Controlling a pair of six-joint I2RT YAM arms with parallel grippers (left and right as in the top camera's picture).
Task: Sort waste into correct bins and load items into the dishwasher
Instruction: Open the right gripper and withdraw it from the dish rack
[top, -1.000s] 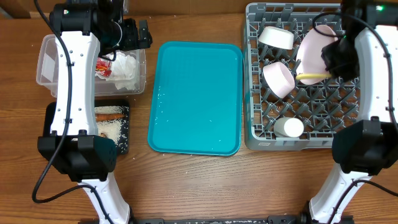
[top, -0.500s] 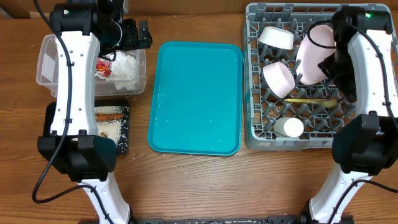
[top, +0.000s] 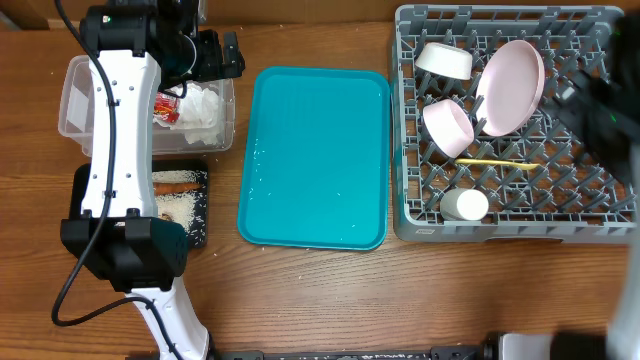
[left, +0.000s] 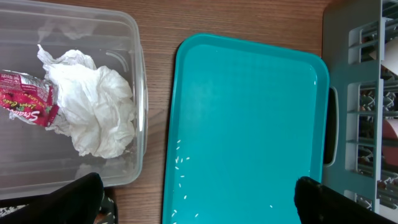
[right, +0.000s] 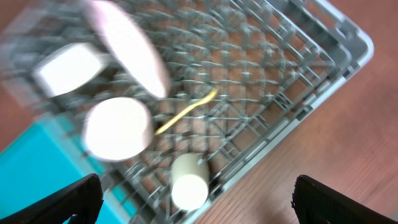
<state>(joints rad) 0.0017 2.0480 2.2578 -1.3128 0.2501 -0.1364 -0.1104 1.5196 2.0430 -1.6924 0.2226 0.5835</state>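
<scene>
The grey dishwasher rack (top: 590, 205) holds a pink plate (top: 510, 85) on edge, a white bowl, a pink bowl, a small cup (top: 465, 205) and the yellow spoon (top: 495, 162), which lies flat on the lattice. My right gripper (right: 198, 208) is open and empty, high above the cup (right: 189, 180) and the spoon (right: 186, 112); that view is blurred. My left gripper (left: 199, 208) hangs open and empty near the teal tray's left edge. In the clear tub (left: 140, 93) lie the napkin (left: 93, 112) and the wrapper (left: 25, 102). The black tray (top: 197, 232) holds rice and a carrot (top: 175, 183).
The teal serving tray (top: 315, 155) lies between the bins and the rack, with a few rice grains (left: 183, 162) near its left side. The left arm (top: 120, 120) stretches over the tub and the black tray. The right arm (top: 605, 115) is a dark blur over the rack's right side.
My right gripper opened and let go of the spoon, which now lies on the rack floor. The right arm has swung away to the right. The left arm has not moved.
</scene>
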